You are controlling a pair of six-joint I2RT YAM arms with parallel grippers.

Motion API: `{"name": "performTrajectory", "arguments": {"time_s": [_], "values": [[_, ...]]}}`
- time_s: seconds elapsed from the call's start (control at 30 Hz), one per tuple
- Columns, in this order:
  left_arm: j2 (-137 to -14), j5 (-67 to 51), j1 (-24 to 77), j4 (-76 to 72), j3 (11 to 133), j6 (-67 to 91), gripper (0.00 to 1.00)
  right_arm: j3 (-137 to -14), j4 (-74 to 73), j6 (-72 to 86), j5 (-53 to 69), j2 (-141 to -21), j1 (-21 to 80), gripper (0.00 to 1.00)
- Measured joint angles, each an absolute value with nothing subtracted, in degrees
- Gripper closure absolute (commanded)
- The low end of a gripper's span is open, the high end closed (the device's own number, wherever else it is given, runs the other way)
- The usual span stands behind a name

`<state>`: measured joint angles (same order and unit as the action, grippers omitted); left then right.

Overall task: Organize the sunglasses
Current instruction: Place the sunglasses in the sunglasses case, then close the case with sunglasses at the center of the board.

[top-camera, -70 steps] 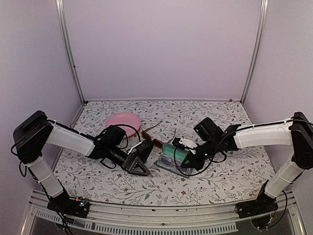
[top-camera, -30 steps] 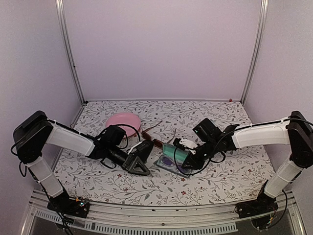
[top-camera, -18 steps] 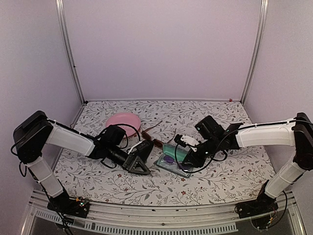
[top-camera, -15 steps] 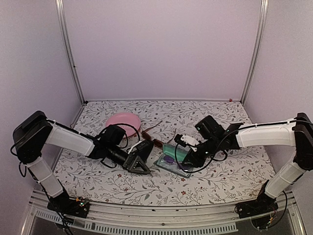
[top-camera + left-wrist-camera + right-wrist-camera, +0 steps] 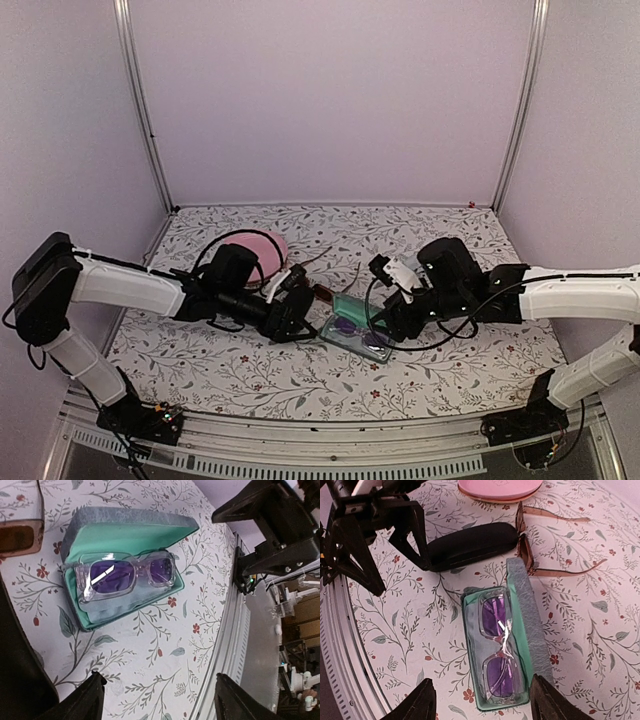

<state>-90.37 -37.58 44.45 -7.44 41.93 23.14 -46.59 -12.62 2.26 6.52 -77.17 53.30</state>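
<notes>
I found the pale sunglasses (image 5: 499,650) seated in the open grey-blue case (image 5: 527,615), presumably awaiting closure; the reddish-brown pair (image 5: 524,550) lay loose beside the black case (image 5: 470,545). Right gripper (image 5: 482,690) and left gripper (image 5: 160,690) both stood wide, empty.

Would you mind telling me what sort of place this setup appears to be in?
Probably a lab robot cell, not a home: plain walls on metal posts, a floral tablecloth, and an aluminium rail along the near edge.
</notes>
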Motion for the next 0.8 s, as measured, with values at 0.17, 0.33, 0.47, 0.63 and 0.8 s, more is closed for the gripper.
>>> {"name": "performTrajectory", "arguments": {"time_s": [0.17, 0.33, 0.47, 0.63, 0.8], "values": [[-90.15, -28.91, 47.92, -7.31, 43.53, 19.27, 0.22, -46.22, -11.29, 5.30, 3.25, -73.58, 52.21, 0.27], [-92.38, -20.84, 51.79, -7.57, 45.41, 13.98, 0.20, -46.26, -11.20, 7.92, 3.92, -75.18, 48.12, 0.27], [-95.09, -15.92, 53.82, -8.01, 45.63, 10.39, 0.19, -46.92, -11.31, 9.52, 6.46, -79.11, 45.19, 0.29], [-99.02, -11.60, 54.41, -8.67, 45.63, 6.90, 0.19, -48.58, -10.72, 10.55, 12.05, -84.42, 43.40, 0.35], [-101.93, -9.82, 55.53, -10.20, 46.50, 3.75, 0.23, -49.28, -9.67, 11.11, 16.80, -88.16, 42.02, 0.44]]}}
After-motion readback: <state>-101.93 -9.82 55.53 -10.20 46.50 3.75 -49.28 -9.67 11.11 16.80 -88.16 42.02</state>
